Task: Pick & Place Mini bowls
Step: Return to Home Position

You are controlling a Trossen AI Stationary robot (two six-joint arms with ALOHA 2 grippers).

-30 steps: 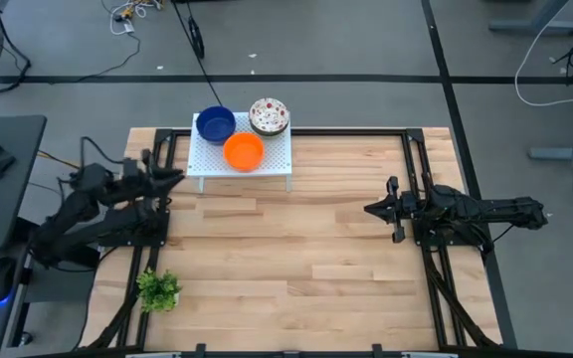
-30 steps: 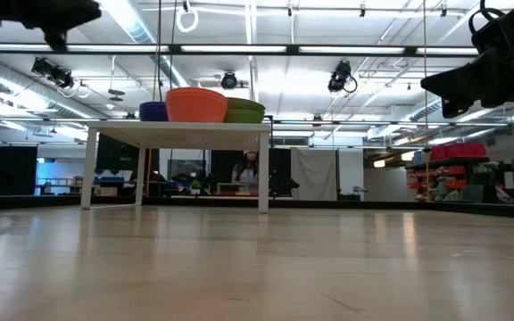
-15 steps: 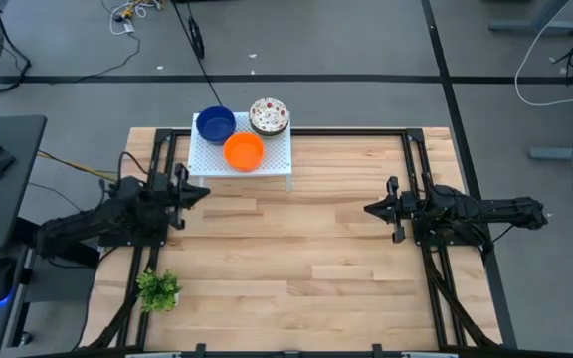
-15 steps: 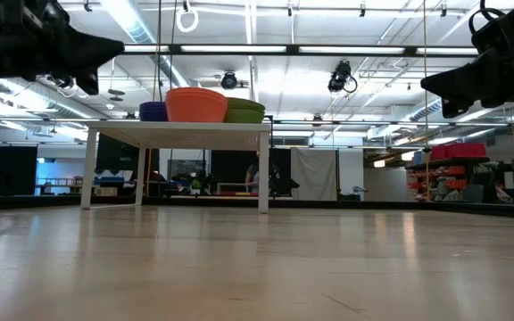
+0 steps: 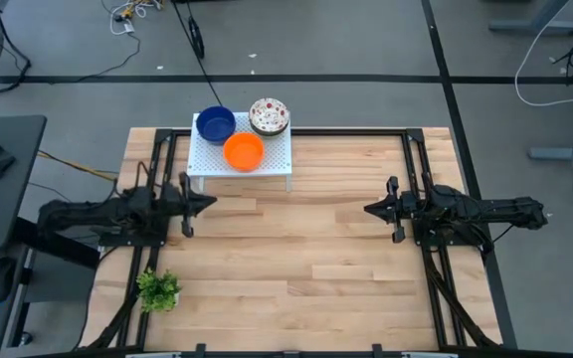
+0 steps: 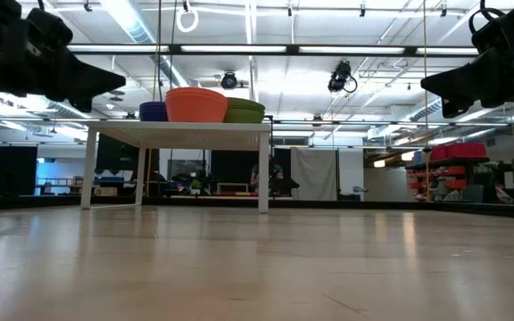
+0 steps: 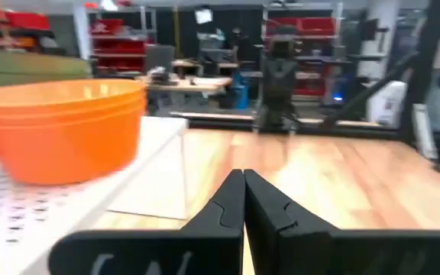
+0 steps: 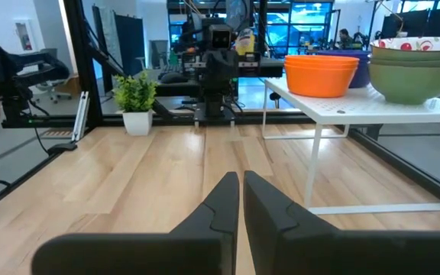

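Observation:
A white perforated rack (image 5: pixel 239 159) stands at the table's far edge and carries the mini bowls. These are blue ones (image 5: pixel 216 125), orange ones (image 5: pixel 244 151) and speckled white ones (image 5: pixel 269 115); the orange ones (image 7: pixel 59 130) sit nested. My left gripper (image 5: pixel 212 202) hangs shut just near of the rack's left leg, level and pointing toward the table's right; its fingers (image 7: pixel 243 183) meet with nothing between them. My right gripper (image 5: pixel 368 209) is shut at the right side and points toward the table's left, level and above the wood (image 8: pixel 241 183).
A small green plant in a white pot (image 5: pixel 157 290) stands near the table's front left corner. The rack's white legs (image 8: pixel 315 164) rest on the wood. Black frame rails (image 5: pixel 411 169) run along both sides. Bare wood (image 5: pixel 296 249) lies between the two grippers.
My left gripper has swung away from the rack's left end toward the table's near and right side and has sunk. It now points level toward the right. The bowls and my right arm have kept still.

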